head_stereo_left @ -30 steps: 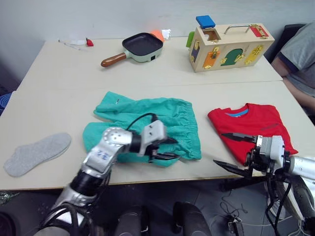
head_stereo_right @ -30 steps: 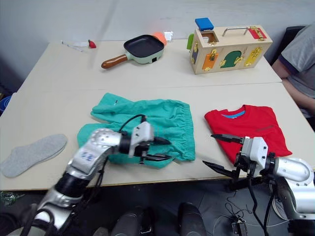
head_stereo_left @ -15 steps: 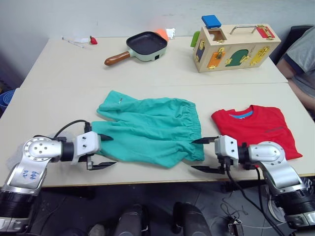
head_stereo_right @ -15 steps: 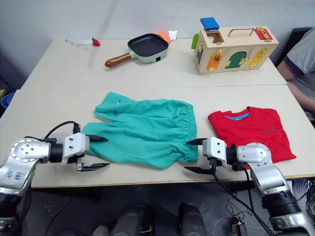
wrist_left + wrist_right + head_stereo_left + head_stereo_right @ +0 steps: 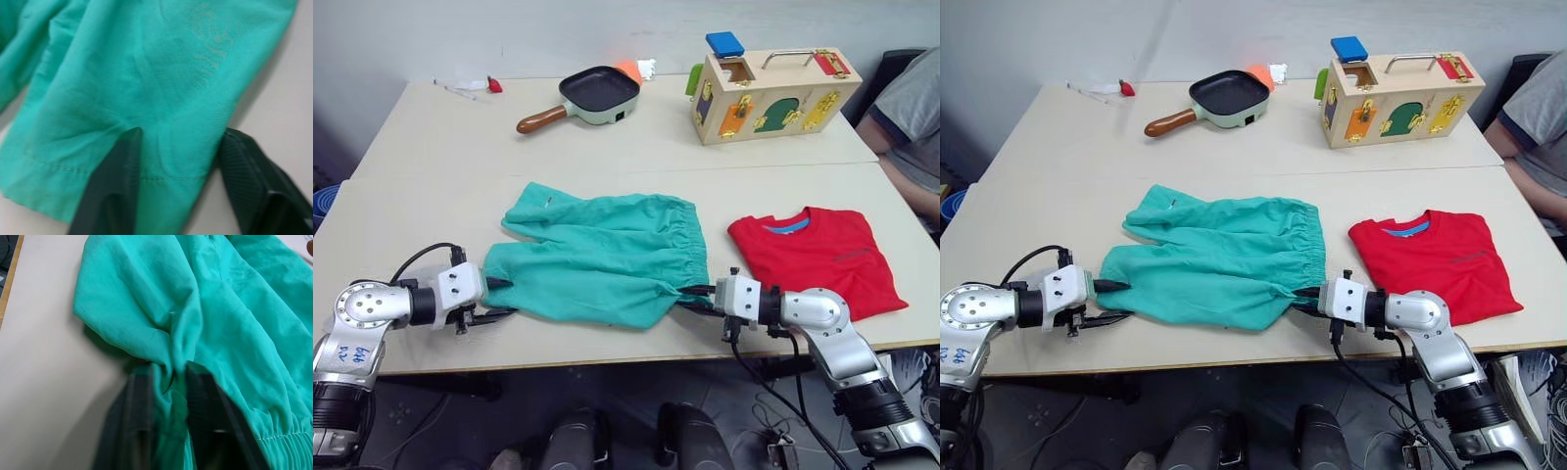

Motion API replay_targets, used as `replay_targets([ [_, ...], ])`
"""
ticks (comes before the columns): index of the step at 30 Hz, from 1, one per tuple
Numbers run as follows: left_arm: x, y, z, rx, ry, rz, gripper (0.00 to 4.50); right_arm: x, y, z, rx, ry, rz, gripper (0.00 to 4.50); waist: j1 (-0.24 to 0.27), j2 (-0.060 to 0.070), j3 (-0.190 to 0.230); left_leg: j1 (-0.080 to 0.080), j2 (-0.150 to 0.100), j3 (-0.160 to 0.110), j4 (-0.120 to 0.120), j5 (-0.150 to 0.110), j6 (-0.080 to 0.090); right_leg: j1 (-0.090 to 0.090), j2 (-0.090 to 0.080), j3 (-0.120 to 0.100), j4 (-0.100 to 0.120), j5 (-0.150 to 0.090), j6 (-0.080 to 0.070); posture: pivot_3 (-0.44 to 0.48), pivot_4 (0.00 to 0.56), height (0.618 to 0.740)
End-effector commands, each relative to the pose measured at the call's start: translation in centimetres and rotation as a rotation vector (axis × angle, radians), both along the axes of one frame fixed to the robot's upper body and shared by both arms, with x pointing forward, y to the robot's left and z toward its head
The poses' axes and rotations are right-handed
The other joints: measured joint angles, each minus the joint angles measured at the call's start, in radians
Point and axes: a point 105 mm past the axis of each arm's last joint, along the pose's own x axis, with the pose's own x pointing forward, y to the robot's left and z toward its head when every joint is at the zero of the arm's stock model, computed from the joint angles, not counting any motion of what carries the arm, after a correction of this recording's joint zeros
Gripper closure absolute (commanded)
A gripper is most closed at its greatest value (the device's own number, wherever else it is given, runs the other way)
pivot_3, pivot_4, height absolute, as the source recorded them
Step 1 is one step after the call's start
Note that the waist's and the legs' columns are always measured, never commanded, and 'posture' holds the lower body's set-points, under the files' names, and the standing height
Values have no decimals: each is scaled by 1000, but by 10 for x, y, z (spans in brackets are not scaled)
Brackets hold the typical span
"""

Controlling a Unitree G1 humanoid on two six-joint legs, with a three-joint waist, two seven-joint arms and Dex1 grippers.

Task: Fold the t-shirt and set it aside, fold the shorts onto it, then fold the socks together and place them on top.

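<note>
Both grippers have moved in from open hover onto the shorts (image 5: 602, 257) near the worktop's front edge. Left gripper (image 5: 493, 298): jaws part-open around the leg hem. Right gripper (image 5: 697, 296): jaws closed on the waistband corner. Fold can begin; the t-shirt (image 5: 818, 258) lies folded toward the right edge.
</note>
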Motion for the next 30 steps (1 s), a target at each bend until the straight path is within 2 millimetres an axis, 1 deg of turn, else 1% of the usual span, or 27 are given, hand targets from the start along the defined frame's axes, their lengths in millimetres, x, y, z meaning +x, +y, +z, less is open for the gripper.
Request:
replay_targets([
  [1,-14,4,-14,3,122,-5,3481,0,-9,16,19,-48,-2,4500,-2,0,0,0,0,0,0,0,0,0,0,0,0,0,0,0,150,740],
  [3,-20,2,-13,-11,150,-31,4114,-6,-11,20,32,-28,35,4500,-6,0,0,0,0,0,0,0,0,0,0,0,0,0,0,0,150,740],
  [4,-26,-4,-9,-49,167,-66,4383,-11,-12,23,51,-9,64,4500,-8,0,0,0,0,0,0,0,0,0,0,0,0,0,0,0,150,740],
  [5,-32,-10,-4,-88,177,-96,4474,-15,-14,25,59,12,81,4500,-12,0,0,0,0,0,0,0,1,0,0,0,-1,0,0,0,150,740],
  [7,-44,-18,5,-151,207,-147,4474,-21,-19,29,67,22,109,4500,-19,0,0,-1,0,0,-1,-1,1,0,0,0,-1,0,0,0,150,740],
  [10,-64,-26,10,-177,260,-211,4474,-31,-31,29,57,66,159,4500,-21,-1,1,-2,0,0,-1,-2,3,0,0,-1,-3,0,0,0,150,740],
  [13,-87,-33,13,-181,340,-261,4474,-48,-45,20,2,168,238,4500,-20,-1,1,-2,0,0,-1,-2,3,0,0,-1,-5,0,0,0,150,740],
  [17,-119,-38,13,-185,508,-283,4474,-61,-61,5,-69,290,253,4500,-19,0,1,-2,0,0,-1,-3,3,1,0,-1,-6,0,0,0,150,740],
  [19,-136,-40,12,-179,606,-287,4474,-67,-63,-2,-88,333,267,4500,-19,0,1,-2,0,-1,-1,-3,3,1,0,-1,-6,0,0,0,150,740],
  [21,-144,-40,11,-175,653,-280,4474,-71,-63,-4,-84,367,269,4500,-19,1,2,-2,0,-1,-1,-3,2,1,0,0,-6,0,-1,0,150,740],
  [23,-138,-41,13,-193,579,-258,4474,-69,-59,0,-50,352,255,4500,-18,2,3,-2,0,-1,-1,-3,2,1,0,0,-6,-1,-1,0,150,740],
  [25,-130,-37,13,-212,531,-213,4474,-67,-56,4,-31,339,253,4500,-18,3,3,-2,0,-1,-1,-3,1,0,0,0,-7,-1,-1,0,150,740],
  [27,-118,-32,12,-199,478,-190,4474,-60,-51,15,22,339,242,4500,-17,3,3,-2,0,-1,-1,-3,1,0,0,0,-7,-1,-2,0,150,740],
  [28,-105,-29,15,-199,403,-186,4474,-52,-50,23,46,324,232,4500,-17,3,3,-2,0,-1,-1,-3,1,0,0,0,-7,-1,-2,0,150,740],
  [29,-84,-25,23,-217,325,-145,4474,-42,-48,35,73,286,224,4500,-17,3,3,-2,0,-1,-1,-3,1,0,0,0,-7,-1,-2,0,150,740],
  [30,-62,-22,37,-240,220,-115,4474,-28,-47,49,96,229,203,4500,-17,3,3,-3,0,-1,-1,-3,1,0,0,0,-7,-1,-2,0,150,740],
])
